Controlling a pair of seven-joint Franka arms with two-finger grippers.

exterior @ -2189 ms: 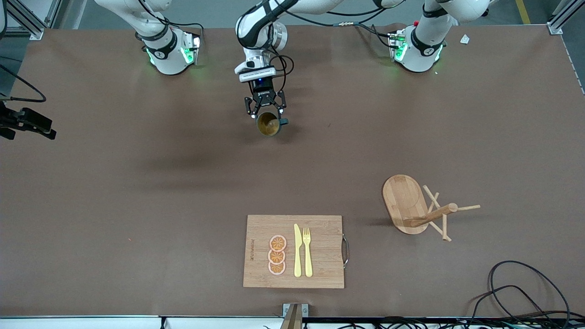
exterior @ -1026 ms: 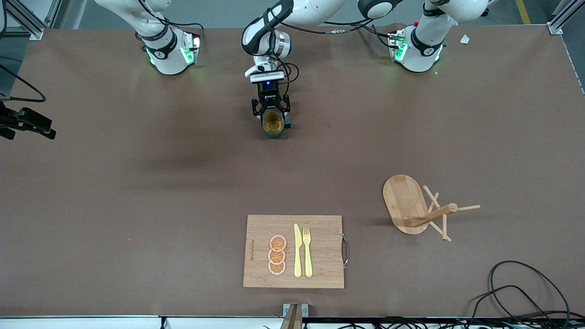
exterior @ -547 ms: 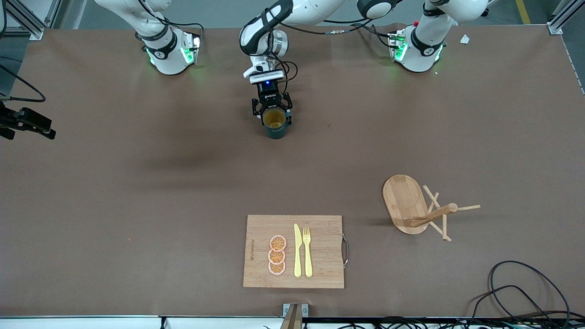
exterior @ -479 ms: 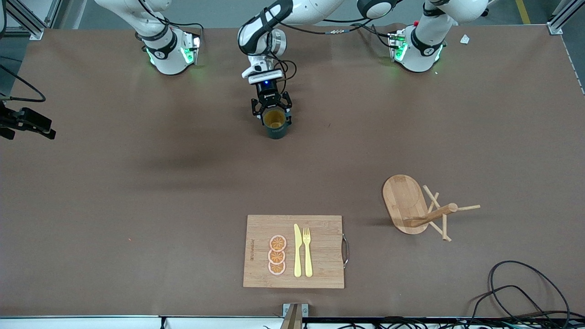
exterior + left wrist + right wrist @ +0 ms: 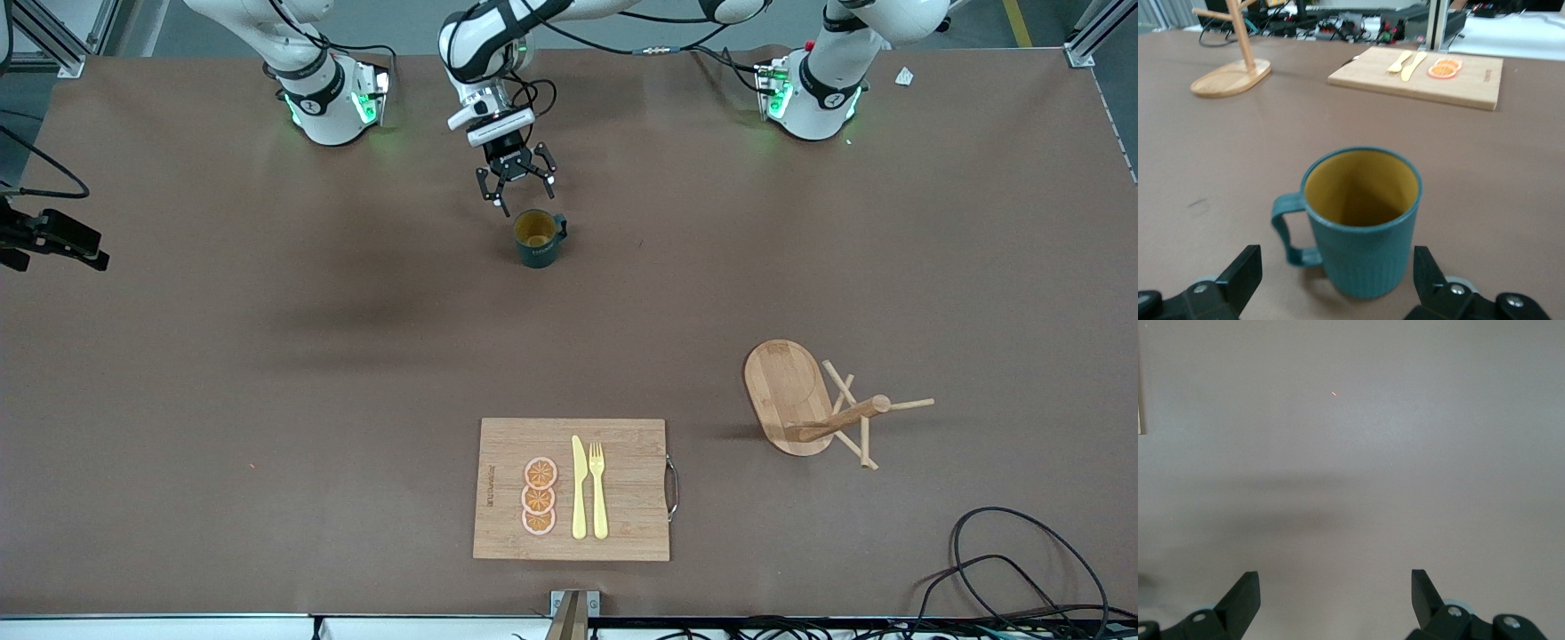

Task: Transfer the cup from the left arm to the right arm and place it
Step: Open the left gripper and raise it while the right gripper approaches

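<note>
The dark teal cup (image 5: pixel 536 238) with a mustard-yellow inside stands upright on the brown table, its handle toward the left arm's end. In the left wrist view the cup (image 5: pixel 1361 220) stands free between the spread fingers. My left gripper (image 5: pixel 523 196) is open and empty, just on the bases' side of the cup, not touching it; it also shows in the left wrist view (image 5: pixel 1337 270). My right gripper (image 5: pixel 1335 587) is open and empty over bare table; it shows at the edge of the front view.
A wooden cutting board (image 5: pixel 622 489) with orange slices (image 5: pixel 539 496), a yellow knife and a fork lies near the front edge. A wooden peg rack (image 5: pixel 818 400) stands toward the left arm's end. Cables (image 5: pixel 1022 569) lie at the front corner.
The left gripper set the cup down upright on the table, opened, let it go and drew back toward the bases. The cup now stands alone.
</note>
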